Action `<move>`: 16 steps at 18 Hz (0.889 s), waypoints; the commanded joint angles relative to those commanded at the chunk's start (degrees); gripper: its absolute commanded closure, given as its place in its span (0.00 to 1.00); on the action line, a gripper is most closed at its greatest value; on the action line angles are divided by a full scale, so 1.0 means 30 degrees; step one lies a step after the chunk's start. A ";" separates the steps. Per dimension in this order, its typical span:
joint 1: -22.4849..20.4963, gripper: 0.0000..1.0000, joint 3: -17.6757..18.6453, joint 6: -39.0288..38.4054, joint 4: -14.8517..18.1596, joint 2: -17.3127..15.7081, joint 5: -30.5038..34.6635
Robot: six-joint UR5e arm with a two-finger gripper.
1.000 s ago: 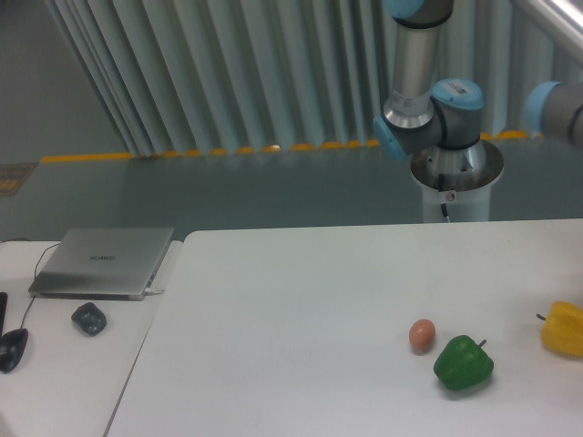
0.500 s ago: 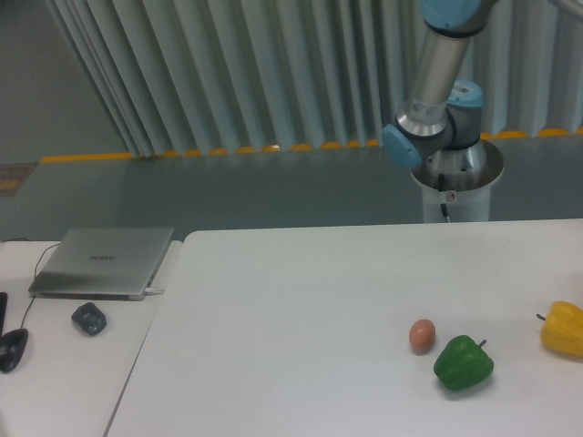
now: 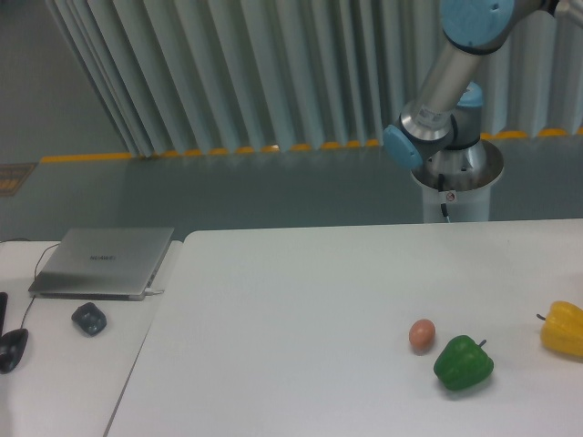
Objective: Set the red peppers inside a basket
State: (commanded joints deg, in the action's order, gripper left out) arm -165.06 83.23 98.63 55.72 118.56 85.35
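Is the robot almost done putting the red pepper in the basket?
No sign of it yet. Neither a red pepper nor a basket shows in this view, so nothing looks done. The table holds only a green pepper, a yellow pepper and a small brownish egg-like thing. The arm is up behind the table with its gripper out of view. Finding, grabbing and placing the pepper all remain.

Arm [image 3: 446,77] cut off at top edge, gripper out of frame; yellow pepper [image 3: 563,329] clipped at right edge.
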 joint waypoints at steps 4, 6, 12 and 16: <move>0.0615 0.27 -0.0001 -0.1117 -0.0381 0.0234 -0.0121; 0.0616 0.00 0.0028 -0.0915 -0.0381 0.0205 -0.0121; 0.0470 0.00 0.0759 0.0371 -0.0381 -0.0349 0.0025; 0.0352 0.00 0.1727 0.0785 -0.0236 -0.2017 0.0025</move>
State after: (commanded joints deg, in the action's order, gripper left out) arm -164.00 88.41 100.99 55.02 112.51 85.43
